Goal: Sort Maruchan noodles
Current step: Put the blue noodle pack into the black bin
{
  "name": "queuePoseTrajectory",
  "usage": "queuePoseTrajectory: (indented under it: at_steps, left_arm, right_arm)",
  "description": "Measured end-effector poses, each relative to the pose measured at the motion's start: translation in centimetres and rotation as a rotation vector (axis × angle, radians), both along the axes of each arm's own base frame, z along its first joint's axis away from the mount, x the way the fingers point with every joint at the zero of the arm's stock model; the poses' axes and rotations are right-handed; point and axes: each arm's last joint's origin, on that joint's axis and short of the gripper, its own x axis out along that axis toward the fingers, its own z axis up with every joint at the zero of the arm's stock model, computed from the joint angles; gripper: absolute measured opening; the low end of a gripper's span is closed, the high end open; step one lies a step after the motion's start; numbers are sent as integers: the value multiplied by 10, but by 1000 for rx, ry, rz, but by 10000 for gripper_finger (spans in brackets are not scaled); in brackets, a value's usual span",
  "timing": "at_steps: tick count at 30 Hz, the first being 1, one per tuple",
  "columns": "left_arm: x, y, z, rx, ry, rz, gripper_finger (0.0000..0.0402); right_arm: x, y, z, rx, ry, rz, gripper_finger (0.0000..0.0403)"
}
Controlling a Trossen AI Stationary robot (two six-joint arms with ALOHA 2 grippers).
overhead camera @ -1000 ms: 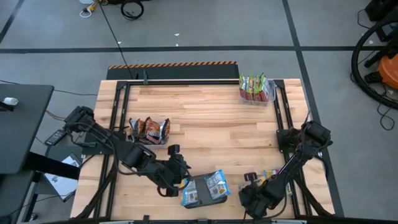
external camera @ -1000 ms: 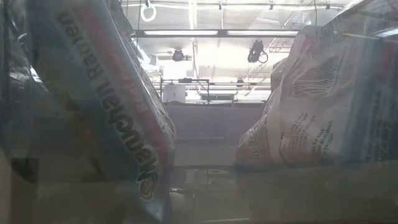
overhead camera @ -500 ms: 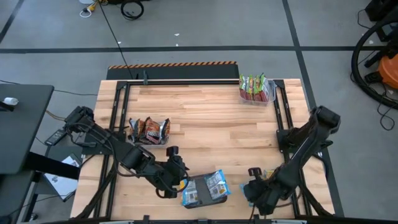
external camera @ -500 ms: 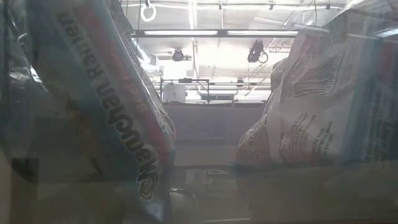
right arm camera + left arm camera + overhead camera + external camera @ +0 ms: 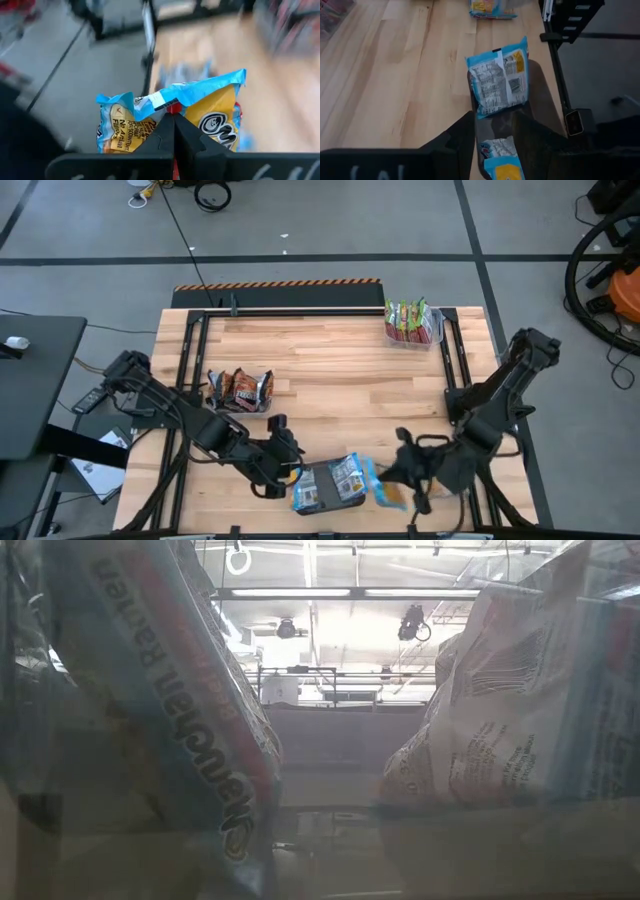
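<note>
My right gripper point(image 5: 397, 477) is shut on a blue-and-yellow noodle packet point(image 5: 200, 112) just right of the dark grey tray point(image 5: 312, 498) at the table's near edge. Blue-white packets point(image 5: 345, 475) lie in that tray and fill the low view point(image 5: 170, 690). My left gripper point(image 5: 495, 135) is open over the tray's left end. One blue-white packet point(image 5: 497, 82) lies ahead of its fingers and another point(image 5: 501, 157) lies below and between them. My right gripper pinches the blue-and-yellow packet between its two fingers close to the packet's far, crimped blue edge, about mid-width. The packet stands out to either side of the fingers, its crimped blue end point(image 5: 200, 87) just beyond their tips. In the high view point(image 5: 385, 488) it looks lifted off the table.
A clear tub of dark red-brown packets point(image 5: 240, 390) stands at the left middle. A clear tub of green packets point(image 5: 412, 320) stands at the far right corner. A loose blue, yellow and pink packet lies on the table beyond the tray. Bare wood lies in the table's middle.
My right gripper has risen from the near right corner and gone toward the table's left, toward the tray. It has turned and carries the blue-and-yellow packet, which now shows beside the tray's right end. My left arm has kept still.
</note>
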Motion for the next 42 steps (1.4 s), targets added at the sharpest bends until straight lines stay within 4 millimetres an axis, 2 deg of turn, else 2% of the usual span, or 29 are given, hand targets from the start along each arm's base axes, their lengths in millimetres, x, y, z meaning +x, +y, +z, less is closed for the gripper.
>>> queuePoseTrajectory:
  at_steps: [3, 5, 9, 13, 16, 20, 25, 29, 34, 38, 42]
  left_arm:
    - [-1, 3, 7, -33, -23, 5, 134]
    - [-5, 4, 17, -46, -38, 1, 134]
    - [-16, 8, 40, -75, -58, -20, 134]
    - [-39, 17, 58, -129, 5, -44, 134]
    - [-61, 27, 69, -156, 34, -23, 134]
    - [-77, 36, 81, -123, -17, -3, 134]
    - [-83, 41, 88, -70, -76, 25, 134]
    - [-83, 41, 88, -59, -75, 21, 134]
    - [-84, 42, 87, -49, -65, 20, 134]
    - [-84, 42, 87, -45, -61, 22, 134]
    - [-85, 42, 86, -44, -53, 26, 134]
  right_arm:
    - [22, -3, 2, -40, -126, -66, 2]
    - [40, -4, -4, -86, -180, -99, 2]
    - [81, -2, -24, -150, -277, -136, 2]
    - [111, 4, -56, -163, -304, -176, 2]
    - [124, 11, -81, -176, -295, -185, 2]
    - [136, 20, -111, -165, -307, -187, 2]
    - [149, 23, -141, -151, -320, -203, 3]
    - [156, 18, -158, -169, -302, -231, 6]
    - [166, 4, -163, -125, -274, -232, 14]
    - [168, -4, -150, -77, -252, -190, 41]
    - [160, -8, -132, -78, -199, -110, 73]
